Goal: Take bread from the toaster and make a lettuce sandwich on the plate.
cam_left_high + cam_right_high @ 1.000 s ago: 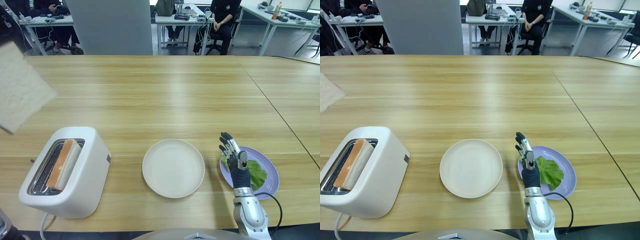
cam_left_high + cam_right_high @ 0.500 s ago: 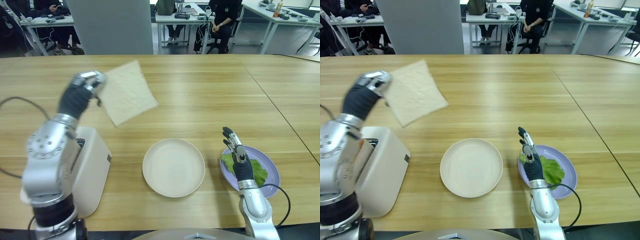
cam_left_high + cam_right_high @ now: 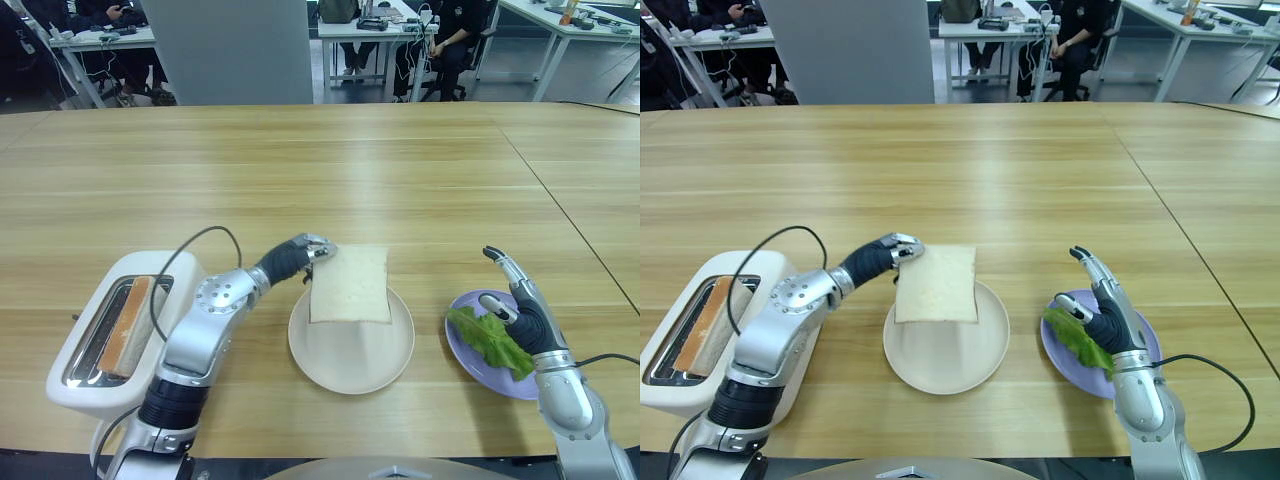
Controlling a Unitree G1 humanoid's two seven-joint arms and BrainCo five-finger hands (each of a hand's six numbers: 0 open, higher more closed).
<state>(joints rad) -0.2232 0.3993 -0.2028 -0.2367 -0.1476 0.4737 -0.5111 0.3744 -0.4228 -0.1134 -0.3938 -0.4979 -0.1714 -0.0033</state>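
I am pinching a bread slice (image 3: 350,285) by its corner in my left hand (image 3: 300,255), over the plate (image 3: 350,368) at centre frame, while a second slice (image 3: 125,325) is sitting in the toaster (image 3: 85,378) at lower left. My right hand (image 3: 525,315) is hovering by the lettuce (image 3: 490,340) at lower right, and it is open, not gripping. Lettuce and top slice are still waiting.

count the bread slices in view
2. One bread slice is held by the left hand over the cream plate; a second slice stands in the toaster. More could be hidden deeper inside.
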